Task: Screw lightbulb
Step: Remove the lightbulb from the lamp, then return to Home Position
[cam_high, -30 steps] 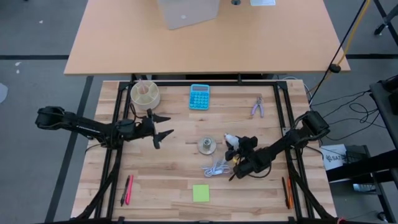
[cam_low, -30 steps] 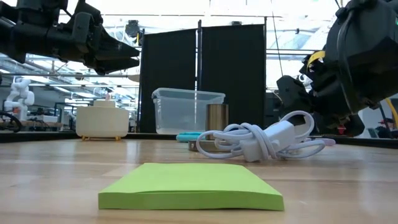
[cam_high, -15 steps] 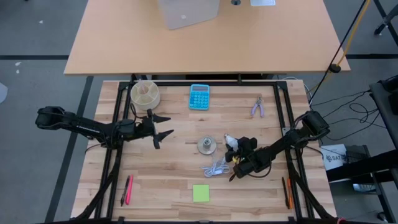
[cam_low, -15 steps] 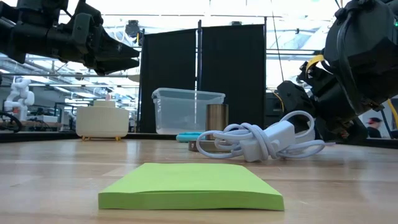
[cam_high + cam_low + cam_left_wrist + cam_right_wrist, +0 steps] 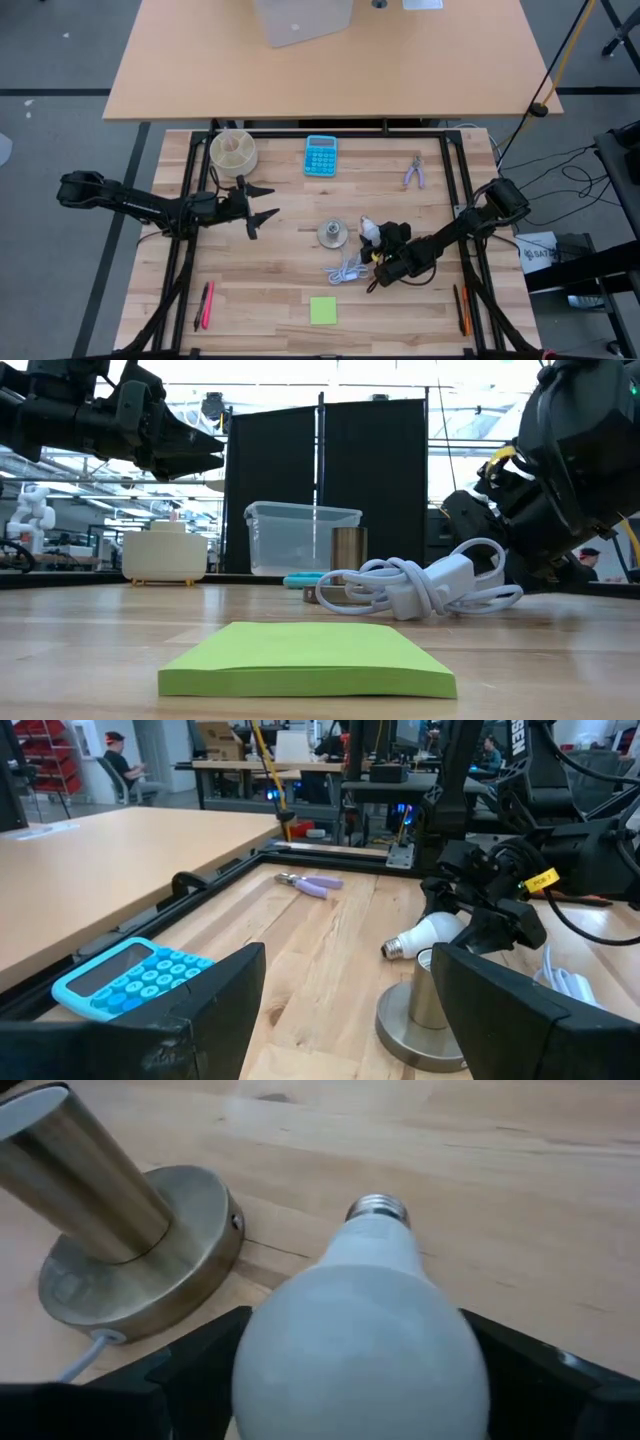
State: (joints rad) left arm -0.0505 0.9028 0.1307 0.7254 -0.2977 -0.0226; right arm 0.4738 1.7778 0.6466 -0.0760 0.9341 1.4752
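No stage of the job appears complete and the main one is outstanding. The small white pear-shaped lightbulb (image 5: 365,1350) with its frosted globe and silvery threaded base rests on the light wooden slatted table (image 5: 280,270) and sits between the fingers of the right end effector (image 5: 378,240), which is open around the globe and does not grip it; the jaws stand wide around that broad body. In the left wrist view the lightbulb (image 5: 425,934) lies roughly level, its screw base pointing away from the right arm, just beside the brushed-metal socket stand (image 5: 425,1015), a short upright tube on a round disc base.

In the high view the socket stand (image 5: 334,234) lies near the table centre, with the lightbulb (image 5: 370,231) at about its 3 o'clock. The threaded base is not in the tube mouth and is not lined up with it, as the right wrist view shows the tube off to one side of the bulb tip.

The left end effector (image 5: 262,202) hangs above the table at about 9 o'clock of the stand, well apart from it, fingers spread and holding nothing.

Judged remaining: grip the lightbulb, turn it base-down, seat it over the tube, rotate it home. A coiled white cable (image 5: 347,270) lies at the stand's 5 o'clock.
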